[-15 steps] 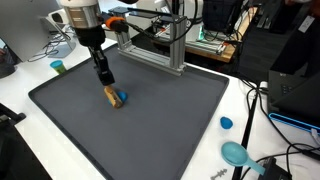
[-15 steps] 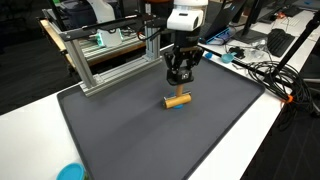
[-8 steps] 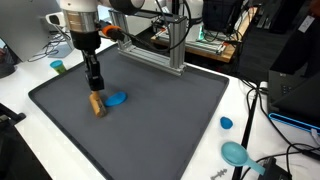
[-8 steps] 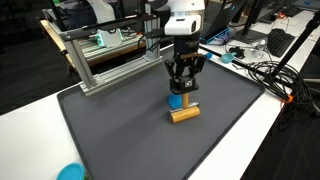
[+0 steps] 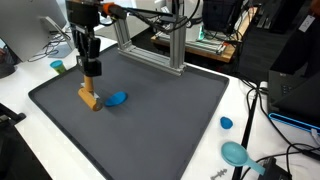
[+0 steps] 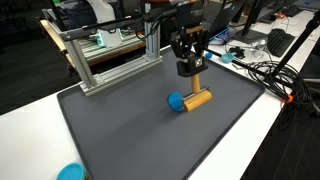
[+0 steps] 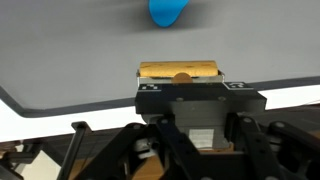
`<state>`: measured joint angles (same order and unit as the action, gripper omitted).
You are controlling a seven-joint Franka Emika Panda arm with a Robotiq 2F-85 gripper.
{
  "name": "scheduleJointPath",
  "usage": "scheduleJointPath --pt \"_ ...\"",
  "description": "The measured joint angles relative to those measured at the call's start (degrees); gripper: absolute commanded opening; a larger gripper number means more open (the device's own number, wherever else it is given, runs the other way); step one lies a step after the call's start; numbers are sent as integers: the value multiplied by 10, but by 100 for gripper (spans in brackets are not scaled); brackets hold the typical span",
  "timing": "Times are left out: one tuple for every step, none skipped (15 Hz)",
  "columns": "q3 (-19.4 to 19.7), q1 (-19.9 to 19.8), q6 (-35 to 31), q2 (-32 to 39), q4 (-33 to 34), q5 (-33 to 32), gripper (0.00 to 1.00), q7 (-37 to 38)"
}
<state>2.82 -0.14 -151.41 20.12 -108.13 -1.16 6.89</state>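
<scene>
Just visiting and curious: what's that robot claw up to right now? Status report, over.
Gripper hovers over dark grey mat, shut on an object. Tan wooden cylinder is held in it, off the mat. Small blue rounded piece nearby.

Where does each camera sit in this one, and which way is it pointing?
An exterior view: raised beyond one corner of the mat, looking down across it toward the metal frame; the hand shows.
An exterior view: raised off another side of the mat, frame at far left; the hand holds up the wooden block.
Wrist view: on the wrist, looking down past the hand at the mat.
Shared: all three show the wooden block and blue piece.
</scene>
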Motion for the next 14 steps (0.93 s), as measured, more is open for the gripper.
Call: scheduleJointPath --pt "-12 -3 27 -25 -12 4 22 -28" --pt "-21 -3 57 -45 -21 6 47 -53" --pt "-24 -1 66 -55 -26 6 47 -55" --pt "-24 0 66 -56 -26 6 22 -53" --pt "-23 -1 65 -52 -26 6 22 -53" --pt "-22 -1 64 -48 -26 6 22 -53" --pt "-22 -1 64 -45 -27 6 22 -55" --pt "-22 -1 64 -41 -27 6 22 -55" --pt "-22 -1 65 -38 -28 5 22 -55" --pt "-21 -1 68 -35 -29 3 22 -55" --pt "-20 -1 72 -33 -30 1 22 -55" --pt "-20 -1 77 -32 -32 -3 22 -55" --pt "-19 -1 78 -32 -34 -2 47 -55" --pt "-20 -1 78 -31 -35 -2 47 -55"
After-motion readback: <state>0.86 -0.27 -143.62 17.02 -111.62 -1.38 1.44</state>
